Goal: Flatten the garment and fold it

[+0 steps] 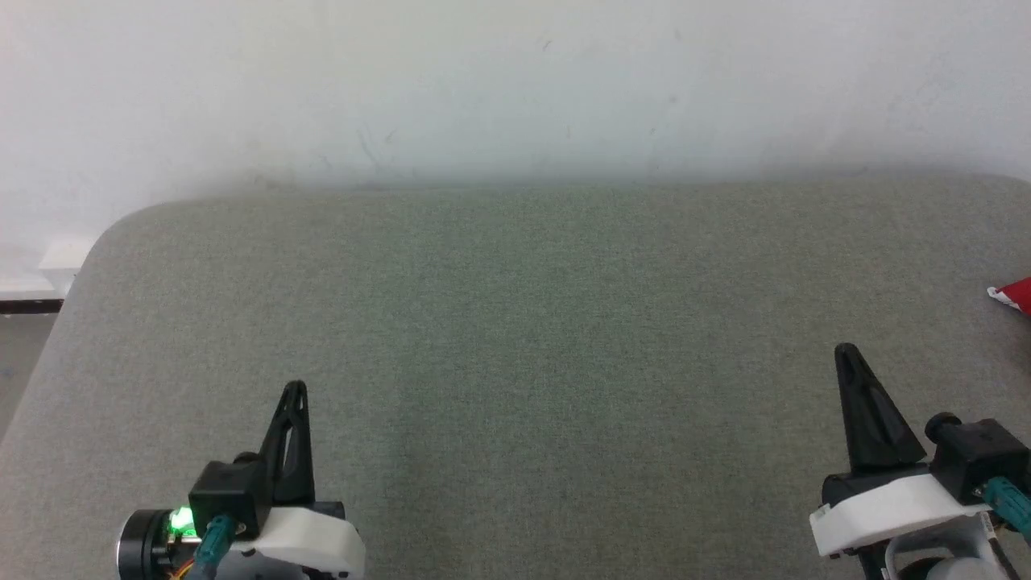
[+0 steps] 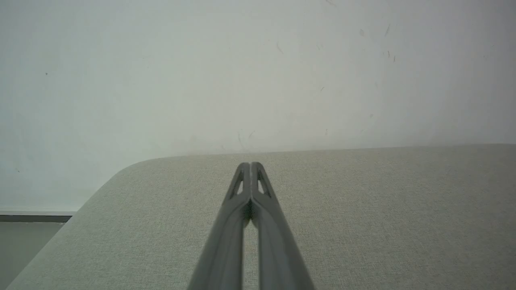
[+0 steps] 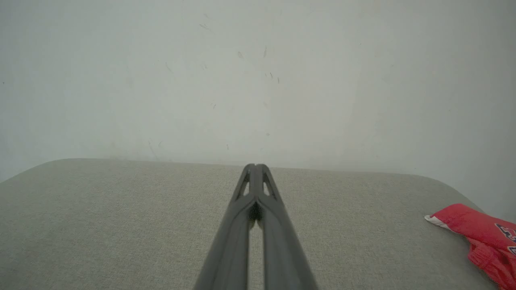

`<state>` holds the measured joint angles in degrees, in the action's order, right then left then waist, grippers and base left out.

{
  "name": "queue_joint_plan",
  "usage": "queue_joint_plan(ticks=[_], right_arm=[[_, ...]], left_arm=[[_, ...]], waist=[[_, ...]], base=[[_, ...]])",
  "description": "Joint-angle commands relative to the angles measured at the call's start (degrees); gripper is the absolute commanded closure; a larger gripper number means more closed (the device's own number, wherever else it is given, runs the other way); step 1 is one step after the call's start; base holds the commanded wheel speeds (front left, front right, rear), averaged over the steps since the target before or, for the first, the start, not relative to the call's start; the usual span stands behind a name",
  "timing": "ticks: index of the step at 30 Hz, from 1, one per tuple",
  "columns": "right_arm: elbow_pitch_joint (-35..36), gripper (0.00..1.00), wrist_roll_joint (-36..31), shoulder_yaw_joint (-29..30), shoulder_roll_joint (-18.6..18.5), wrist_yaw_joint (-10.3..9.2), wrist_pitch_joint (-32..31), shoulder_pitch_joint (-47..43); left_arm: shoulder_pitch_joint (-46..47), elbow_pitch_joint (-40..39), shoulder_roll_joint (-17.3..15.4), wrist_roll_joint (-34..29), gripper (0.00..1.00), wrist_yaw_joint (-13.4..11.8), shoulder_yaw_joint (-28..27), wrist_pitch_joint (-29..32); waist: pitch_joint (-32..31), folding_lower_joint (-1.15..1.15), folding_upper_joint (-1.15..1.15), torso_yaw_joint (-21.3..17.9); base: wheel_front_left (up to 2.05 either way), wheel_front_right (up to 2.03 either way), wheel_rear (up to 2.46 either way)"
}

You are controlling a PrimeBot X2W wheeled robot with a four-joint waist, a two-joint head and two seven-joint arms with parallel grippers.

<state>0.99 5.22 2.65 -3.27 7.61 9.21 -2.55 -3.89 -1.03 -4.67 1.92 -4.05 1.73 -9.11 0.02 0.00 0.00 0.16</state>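
Note:
The garment is red with a white trim edge and dark lettering; it lies bunched at the far right of the grey-green padded surface. In the head view just a red and white corner of the garment pokes in at the right edge. My left gripper sits low at the lower left, shut and empty, tips together. My right gripper is at the lower right, also shut with nothing in it, well short of the garment and to its left.
A white wall rises directly behind the padded surface. The surface's rounded left corner drops off to a floor with a dark baseboard and a small white block.

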Motion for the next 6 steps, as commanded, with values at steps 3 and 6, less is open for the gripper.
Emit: queue_joint_plan(ticks=[3,6], right_arm=[[-0.2,1.0,-0.7,-0.3,0.1,-0.05,-0.7,0.8],[-0.2,1.0,-0.9,-0.4,0.2,-0.05,-1.0,0.9]], left_arm=[[1.2,0.2,0.3,-0.7,1.0,0.6,-0.4,0.6],[1.3,0.2,0.4,-0.7,1.0,0.7,-0.5,0.9]], waist=[[0.0,0.0,0.0,0.0],[0.0,0.0,0.0,0.0]], base=[[0.0,0.0,0.0],[0.0,0.0,0.0]])
